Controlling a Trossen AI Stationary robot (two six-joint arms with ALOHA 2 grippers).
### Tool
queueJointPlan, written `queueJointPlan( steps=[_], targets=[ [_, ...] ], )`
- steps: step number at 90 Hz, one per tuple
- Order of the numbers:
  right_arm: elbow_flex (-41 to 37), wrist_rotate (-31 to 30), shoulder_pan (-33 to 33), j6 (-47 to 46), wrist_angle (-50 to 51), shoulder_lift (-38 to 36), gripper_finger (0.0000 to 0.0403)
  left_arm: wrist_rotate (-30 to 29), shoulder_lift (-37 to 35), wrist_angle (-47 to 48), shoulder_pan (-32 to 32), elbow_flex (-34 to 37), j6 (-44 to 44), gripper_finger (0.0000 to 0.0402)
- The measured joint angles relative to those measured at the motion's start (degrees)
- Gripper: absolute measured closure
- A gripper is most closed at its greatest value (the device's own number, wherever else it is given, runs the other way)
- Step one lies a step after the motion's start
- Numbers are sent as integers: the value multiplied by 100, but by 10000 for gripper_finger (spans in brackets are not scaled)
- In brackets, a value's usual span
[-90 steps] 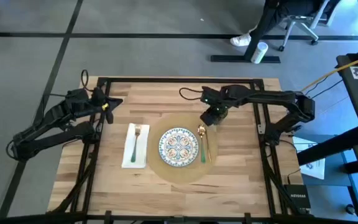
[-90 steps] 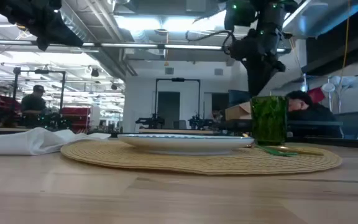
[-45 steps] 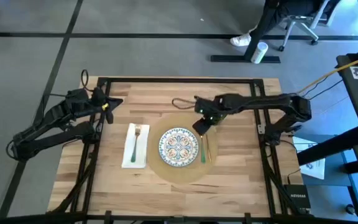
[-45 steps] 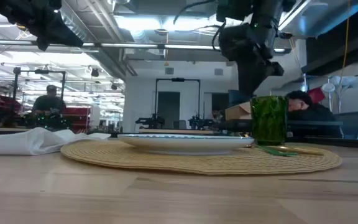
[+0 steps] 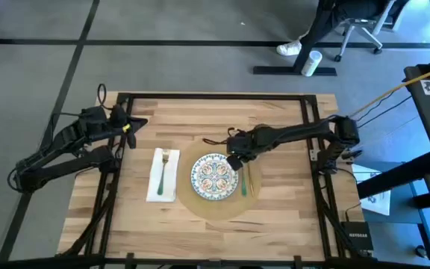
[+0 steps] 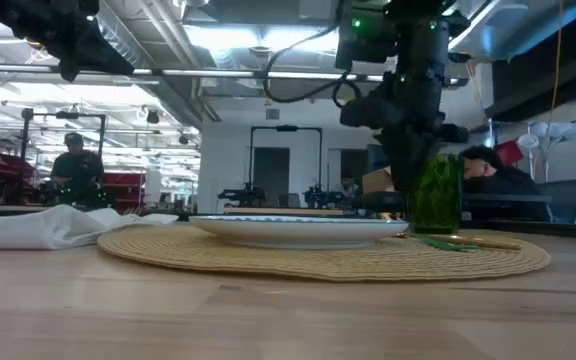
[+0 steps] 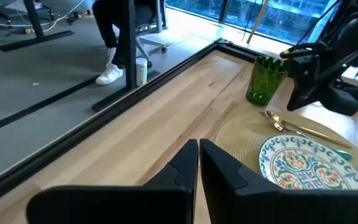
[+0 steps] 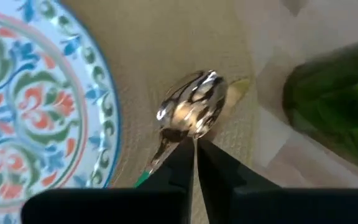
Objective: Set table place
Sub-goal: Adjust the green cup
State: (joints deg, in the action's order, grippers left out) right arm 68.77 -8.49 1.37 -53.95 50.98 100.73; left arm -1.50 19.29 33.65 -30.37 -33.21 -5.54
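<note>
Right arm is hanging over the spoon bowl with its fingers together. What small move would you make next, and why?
Probably open the right gripper before descending: its fingers are shut just above the spoon, which lies on the placemat beside the plate. Shut fingers could only push it. The left gripper waits, shut, at the table edge.

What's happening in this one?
A place setting is nearly laid. On the placemat sit a patterned plate and, right of it, a spoon; a fork lies on the napkin, and a green glass stands just off the mat. The right gripper hovers low over the spoon's bowl, fingers shut and empty. The left gripper waits, shut, at the table's far left corner.
</note>
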Motion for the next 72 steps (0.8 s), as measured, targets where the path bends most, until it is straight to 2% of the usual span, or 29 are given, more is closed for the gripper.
queueJointPlan(
  steps=[48, 72],
  targets=[
    [-8, -258, 15, -131, 177, 352, 402, 0, -2, 2, 0, 0, -2, 402],
    [-452, -319, 15, -300, -117, 334, 403, 0, 0, 2, 0, 0, -2, 402]
  ],
)
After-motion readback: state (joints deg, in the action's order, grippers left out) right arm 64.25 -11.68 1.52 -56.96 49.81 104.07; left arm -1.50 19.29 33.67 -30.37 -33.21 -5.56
